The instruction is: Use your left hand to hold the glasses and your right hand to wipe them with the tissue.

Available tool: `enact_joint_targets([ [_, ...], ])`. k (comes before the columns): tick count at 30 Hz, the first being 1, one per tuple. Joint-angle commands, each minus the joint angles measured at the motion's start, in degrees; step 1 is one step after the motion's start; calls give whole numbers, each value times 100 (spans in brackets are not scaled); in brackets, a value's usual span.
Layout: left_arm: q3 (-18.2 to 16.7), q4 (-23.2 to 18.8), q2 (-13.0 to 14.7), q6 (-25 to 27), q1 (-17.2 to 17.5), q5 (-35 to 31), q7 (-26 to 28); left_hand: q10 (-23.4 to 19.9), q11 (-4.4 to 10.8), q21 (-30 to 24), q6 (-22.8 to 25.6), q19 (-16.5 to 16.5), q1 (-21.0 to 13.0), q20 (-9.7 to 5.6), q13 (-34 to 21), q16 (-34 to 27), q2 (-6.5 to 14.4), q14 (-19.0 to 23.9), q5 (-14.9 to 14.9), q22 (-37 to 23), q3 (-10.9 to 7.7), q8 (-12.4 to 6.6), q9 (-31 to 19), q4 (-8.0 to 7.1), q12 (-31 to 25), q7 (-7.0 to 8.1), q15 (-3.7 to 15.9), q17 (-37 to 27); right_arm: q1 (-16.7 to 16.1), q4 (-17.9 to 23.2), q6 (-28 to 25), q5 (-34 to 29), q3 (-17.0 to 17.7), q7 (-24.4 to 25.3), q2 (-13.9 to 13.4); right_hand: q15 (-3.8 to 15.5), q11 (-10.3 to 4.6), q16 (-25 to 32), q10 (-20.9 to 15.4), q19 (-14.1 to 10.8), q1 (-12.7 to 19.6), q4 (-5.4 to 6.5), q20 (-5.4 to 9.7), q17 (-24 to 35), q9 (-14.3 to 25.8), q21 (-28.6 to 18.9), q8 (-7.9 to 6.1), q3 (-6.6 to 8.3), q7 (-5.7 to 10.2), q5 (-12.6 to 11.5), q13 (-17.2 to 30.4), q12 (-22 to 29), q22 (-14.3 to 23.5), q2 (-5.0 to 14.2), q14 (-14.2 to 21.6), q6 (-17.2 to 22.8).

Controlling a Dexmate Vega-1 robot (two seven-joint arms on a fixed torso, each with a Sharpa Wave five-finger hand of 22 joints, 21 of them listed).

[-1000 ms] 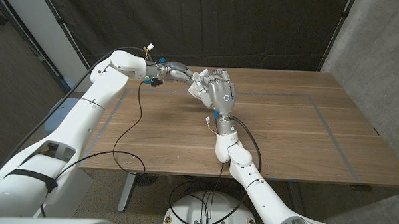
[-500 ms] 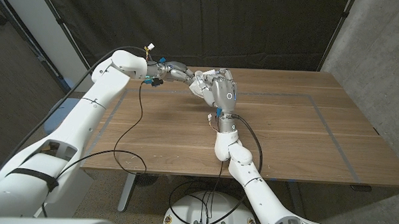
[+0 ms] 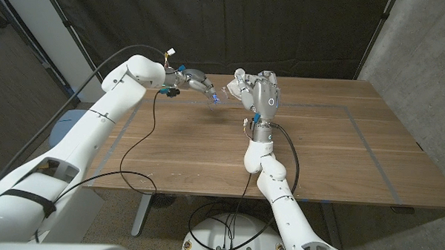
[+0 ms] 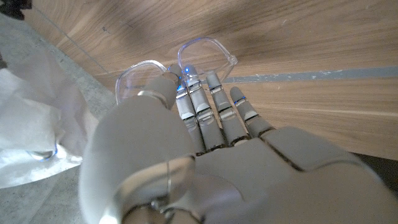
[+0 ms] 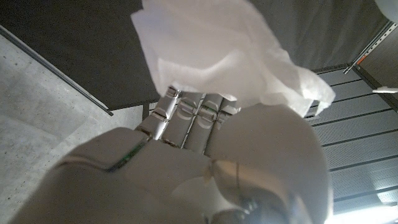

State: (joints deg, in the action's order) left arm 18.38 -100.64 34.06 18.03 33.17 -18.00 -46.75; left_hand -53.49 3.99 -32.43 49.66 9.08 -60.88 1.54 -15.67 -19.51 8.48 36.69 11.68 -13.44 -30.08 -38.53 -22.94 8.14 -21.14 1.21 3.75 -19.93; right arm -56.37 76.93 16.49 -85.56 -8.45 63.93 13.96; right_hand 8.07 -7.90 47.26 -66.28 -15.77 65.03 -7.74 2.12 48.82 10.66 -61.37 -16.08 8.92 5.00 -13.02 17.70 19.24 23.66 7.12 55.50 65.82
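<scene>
Overhead, clear rounded glasses [image 4: 177, 65] in left robot hand [image 4: 186, 155], crumpled white tissue [image 5: 217, 53] in right robot hand [image 5: 186, 168].

No readable text, labels, brand names, numbers or signs anywhere in the three views.
</scene>
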Motion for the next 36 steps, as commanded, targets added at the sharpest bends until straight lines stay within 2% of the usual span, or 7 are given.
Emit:
enact_joint_targets([
  [1,293,-857,411,107,204,-1293,166,26,-3,-37,933,-17,10,-24,-13,-9,53,-5,29,-23,-76,3,-281,-45,13,-786,447,-13,-59,149,-738,-10,-201,7,-441,523,1,-5,-50,11,51,9,616,24,24,-66,21,-33,312,-58,34,-38,0,2,27,372],
  [5,317,-1059,465,104,304,-1608,152,39,7,-45,926,-23,13,-28,-15,-1,54,-21,27,-21,-79,16,-274,-47,15,-792,446,-15,-33,163,-1151,153,-564,7,-837,522,-17,1,-57,-11,44,15,620,44,25,-102,36,-47,327,-61,35,-49,-16,0,49,382],
  [8,328,-1171,494,96,374,-1814,135,54,19,-53,935,-25,13,-34,-11,4,54,-37,25,-20,-80,28,-257,-47,22,-795,459,-18,31,235,-1681,542,-1087,-64,-1334,523,-25,-23,-59,-23,39,20,616,33,26,-128,47,-58,331,-64,44,-53,-30,0,40,395],
  [14,400,-1416,563,95,516,-2374,146,92,62,-72,902,-35,18,-40,-4,17,54,-57,17,-16,-85,80,-216,-49,36,-792,481,-22,50,780,-2689,1354,-2054,-862,-2301,522,-40,-45,-59,-29,22,33,624,41,29,-173,75,-82,351,-68,63,-63,-61,0,46,406],
  [21,478,-1690,636,48,753,-3132,295,106,83,-94,941,-26,43,-64,9,25,34,-60,5,-11,-76,106,-168,-60,45,-774,503,-21,133,1480,-3575,1888,-2757,-2113,-3099,523,-50,-74,-50,-8,12,42,630,40,32,-206,106,-101,367,-72,80,-78,-94,4,53,405],
  [26,578,-1824,688,-18,970,-3830,495,109,130,-109,960,-29,54,-83,31,37,33,-66,-3,-6,-83,134,-125,-65,56,-732,526,-17,241,1884,-4065,2074,-3106,-3012,-3489,525,-46,-149,-30,2,6,49,622,-11,35,-234,133,-113,362,-75,87,-98,-125,15,15,399],
  [36,571,-1809,656,-288,1443,-4737,1108,91,245,-157,1036,3,95,-136,66,44,-1,-45,-31,10,-73,184,-23,-78,72,-604,612,-13,436,2394,-4536,2459,-3501,-4246,-3994,527,-46,-238,-14,12,-2,58,609,-70,39,-273,163,-130,374,-77,95,-125,-183,31,6,416],
])
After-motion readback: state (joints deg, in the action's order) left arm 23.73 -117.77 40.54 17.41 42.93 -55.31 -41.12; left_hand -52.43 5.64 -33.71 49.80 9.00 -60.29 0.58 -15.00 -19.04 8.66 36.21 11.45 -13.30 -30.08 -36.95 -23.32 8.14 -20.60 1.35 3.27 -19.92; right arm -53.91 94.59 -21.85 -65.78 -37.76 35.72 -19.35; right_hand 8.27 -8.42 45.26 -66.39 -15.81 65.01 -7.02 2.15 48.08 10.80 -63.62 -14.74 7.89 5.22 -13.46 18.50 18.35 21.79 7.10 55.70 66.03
